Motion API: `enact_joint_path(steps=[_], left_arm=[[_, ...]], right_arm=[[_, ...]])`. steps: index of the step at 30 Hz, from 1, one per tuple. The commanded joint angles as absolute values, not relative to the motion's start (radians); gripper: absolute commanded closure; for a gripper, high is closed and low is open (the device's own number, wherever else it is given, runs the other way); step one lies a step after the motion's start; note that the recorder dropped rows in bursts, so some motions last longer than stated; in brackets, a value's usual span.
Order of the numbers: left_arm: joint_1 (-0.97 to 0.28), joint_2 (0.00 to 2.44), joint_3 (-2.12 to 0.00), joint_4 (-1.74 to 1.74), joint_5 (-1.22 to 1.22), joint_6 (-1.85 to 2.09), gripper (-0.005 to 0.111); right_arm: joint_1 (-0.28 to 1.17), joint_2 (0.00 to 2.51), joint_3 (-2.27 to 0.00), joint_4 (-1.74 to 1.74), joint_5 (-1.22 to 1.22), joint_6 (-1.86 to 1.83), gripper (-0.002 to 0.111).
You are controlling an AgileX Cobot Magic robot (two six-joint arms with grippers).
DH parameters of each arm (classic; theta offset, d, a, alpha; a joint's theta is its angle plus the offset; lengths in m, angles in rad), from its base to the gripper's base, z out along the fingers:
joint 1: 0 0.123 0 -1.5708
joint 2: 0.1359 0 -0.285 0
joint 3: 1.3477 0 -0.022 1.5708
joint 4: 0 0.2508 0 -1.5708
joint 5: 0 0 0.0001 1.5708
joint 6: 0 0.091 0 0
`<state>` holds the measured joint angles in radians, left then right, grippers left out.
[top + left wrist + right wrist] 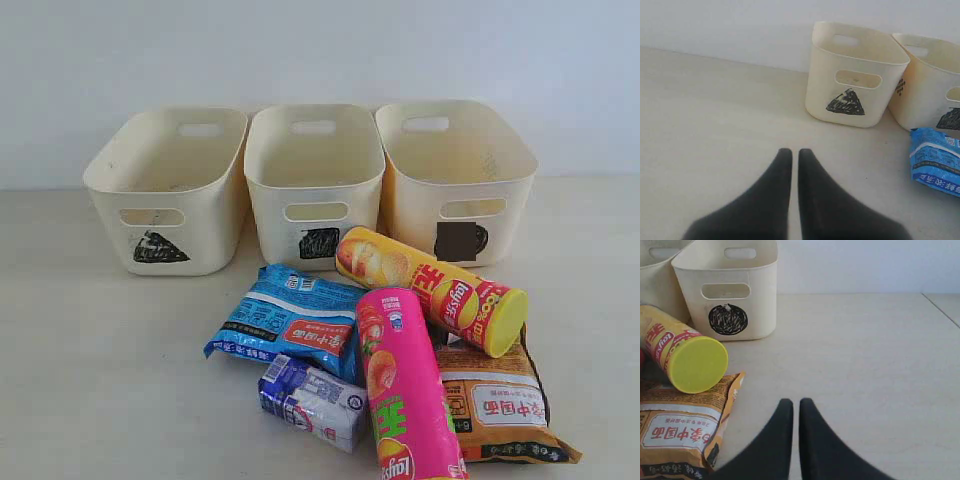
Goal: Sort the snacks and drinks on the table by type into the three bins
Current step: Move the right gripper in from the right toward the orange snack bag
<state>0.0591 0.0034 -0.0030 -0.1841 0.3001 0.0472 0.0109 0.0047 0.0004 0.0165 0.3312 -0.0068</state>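
In front of the three tubs, on the pale tabletop (90, 390), the snacks and drinks lie in one loose heap, none of them inside a tub. A tall pink chip tube (405, 385) lies on its side at the centre of the pile. A yellow-red chip tube with a yellow lid (430, 290) lies slantwise at its far end, lid toward the right. A flat blue crinkly packet (290, 320) spreads to the left of the pink tube, and a small white-and-blue rectangular carton (315, 400) lies against the tube nearer the camera. A flat orange-brown crinkly packet (495, 405) sits on the right, partly under both tubes. Behind stand three cream plastic tubs in a row (each with cut-out handles): the triangle-marked tub (200, 215), the square-marked tub (265, 215) and the circle-marked tub (410, 215). The left gripper (790, 151) hovers over bare table with its black fingers together, holding nothing; the right gripper (791, 402) is likewise closed and empty, beside the orange-brown packet.
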Motion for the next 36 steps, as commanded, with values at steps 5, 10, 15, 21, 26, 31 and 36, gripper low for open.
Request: enact_joint_path(steps=[5, 10, 15, 21, 26, 31, 36], left_arm=[[0.061, 0.0, 0.0, -0.192, 0.288, 0.046, 0.103], [0.061, 0.0, 0.0, -0.192, 0.288, 0.046, 0.103], [0.061, 0.0, 0.0, -0.192, 0.288, 0.046, 0.103], [0.061, 0.0, 0.0, -0.192, 0.288, 0.046, 0.103], [0.061, 0.0, 0.0, -0.192, 0.288, 0.046, 0.103], [0.061, 0.0, 0.0, -0.192, 0.288, 0.046, 0.103], [0.061, 0.0, 0.0, -0.192, 0.288, 0.046, 0.103]], right_arm=[[0.004, 0.0, 0.0, 0.07, -0.084, 0.021, 0.106], [0.004, 0.0, 0.0, 0.101, -0.465, 0.034, 0.106], [0.004, 0.062, -0.163, 0.093, -0.228, 0.184, 0.106], [0.004, 0.264, -0.384, 0.093, -0.041, 0.184, 0.106], [0.004, 0.458, -0.529, 0.095, -0.018, 0.184, 0.106], [0.025, 0.639, -0.687, 0.099, 0.099, 0.191, 0.106], [0.067, 0.861, -0.893, 0.099, 0.5, 0.092, 0.106]])
